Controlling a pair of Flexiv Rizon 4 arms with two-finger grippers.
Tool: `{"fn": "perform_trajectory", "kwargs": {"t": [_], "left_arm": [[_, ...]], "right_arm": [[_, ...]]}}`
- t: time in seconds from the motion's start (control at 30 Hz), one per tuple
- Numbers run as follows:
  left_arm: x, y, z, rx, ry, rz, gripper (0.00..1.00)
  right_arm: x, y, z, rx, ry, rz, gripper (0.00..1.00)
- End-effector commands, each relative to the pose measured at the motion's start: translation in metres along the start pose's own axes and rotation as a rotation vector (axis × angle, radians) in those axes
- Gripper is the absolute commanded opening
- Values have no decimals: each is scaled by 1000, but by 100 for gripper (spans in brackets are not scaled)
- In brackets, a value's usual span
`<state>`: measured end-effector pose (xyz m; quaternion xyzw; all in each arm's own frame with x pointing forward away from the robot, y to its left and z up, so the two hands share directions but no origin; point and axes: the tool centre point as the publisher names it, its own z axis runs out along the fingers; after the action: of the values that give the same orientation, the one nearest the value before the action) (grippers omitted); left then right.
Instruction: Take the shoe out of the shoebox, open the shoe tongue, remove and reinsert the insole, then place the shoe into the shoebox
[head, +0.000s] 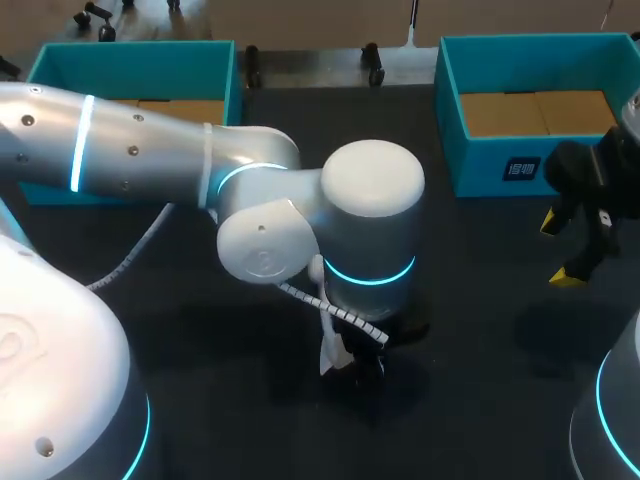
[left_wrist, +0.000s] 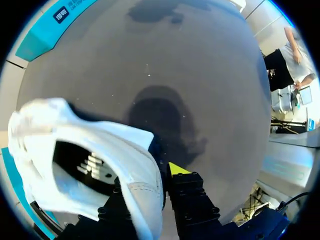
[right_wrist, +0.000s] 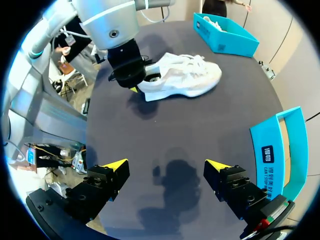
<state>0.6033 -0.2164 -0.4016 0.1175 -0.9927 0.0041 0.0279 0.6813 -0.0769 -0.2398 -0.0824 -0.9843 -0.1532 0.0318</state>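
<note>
A white lace-up sneaker (right_wrist: 182, 77) sits on the black table (right_wrist: 165, 125), its heel rim pinched by the left gripper (right_wrist: 137, 86). It is well apart from the teal cardboard shoebox (head: 480, 165), which bears a small dark label (head: 522, 168). Only the right wrist view shows the shoe whole, and there the right gripper (right_wrist: 166, 167) has its fingers spread wide.

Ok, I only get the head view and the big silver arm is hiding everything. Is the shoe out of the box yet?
Observer: Yes. The right wrist view shows the white shoe out of the box, sole down, at the middle of the dark table.
Kid: Is anything holding it?
Observer: The left gripper has the heel rim clamped between its two fingers.
Kid: Which way is it pointing?
Observer: Its toe points toward a teal shoebox, and its heel is at the gripper.
</note>
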Motion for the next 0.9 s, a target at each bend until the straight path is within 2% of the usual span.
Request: {"fn": "perform_trajectory", "kwargs": {"t": [0.03, 0.37, 0.9], "left_arm": [[-7, 6, -7, 12, 4, -2, 0], [-27, 16, -36, 39, 16, 9, 0], [-66, 37, -116, 69, 54, 87, 0]], "right_arm": [[1, 0, 1, 2, -2, 0, 100], [1, 0, 1, 2, -2, 0, 100], [1, 0, 1, 2, -2, 0, 100]]}}
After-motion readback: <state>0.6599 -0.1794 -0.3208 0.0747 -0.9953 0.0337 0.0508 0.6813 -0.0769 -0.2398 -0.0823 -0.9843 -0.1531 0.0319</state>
